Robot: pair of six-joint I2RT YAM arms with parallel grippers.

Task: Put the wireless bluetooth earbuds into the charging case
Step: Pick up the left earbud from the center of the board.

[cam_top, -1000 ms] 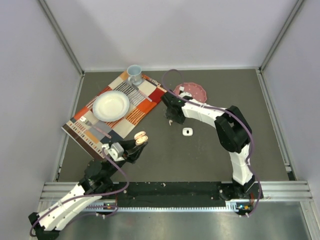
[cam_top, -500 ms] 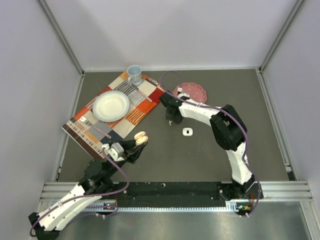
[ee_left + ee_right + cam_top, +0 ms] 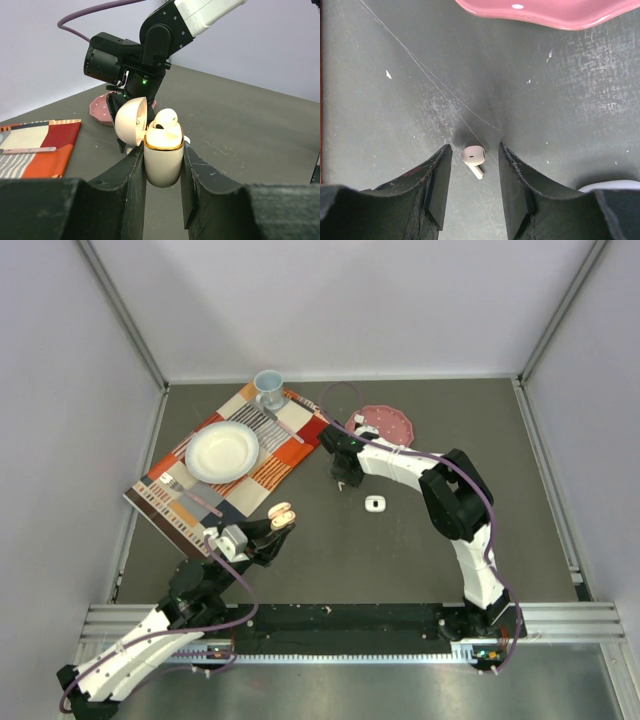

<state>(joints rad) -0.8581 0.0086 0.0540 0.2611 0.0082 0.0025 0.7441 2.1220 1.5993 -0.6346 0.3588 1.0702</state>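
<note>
Earbuds are showing plainly in two places. One, the seated earbud, is sitting head-up in the open charging case, whose lid is leaning back to the left in the left wrist view. The left gripper is clamping that case by its sides and holding it upright, near the closest edge of the placemat. The other, the loose earbud, is lying on the dark table with its stem pointing toward the wrist camera, directly between the fingers of the right gripper. Those jaws are standing apart, one on each side of the bud, with a sliver of table showing on both sides, so nothing is being gripped there.

One second case, small and white, is resting on the table just beside the right gripper, on the side nearer the arm bases. One pink dish is lying beyond that gripper. The single striped placemat is carrying one white plate and one pale blue cup, along with utensils too small to count.
</note>
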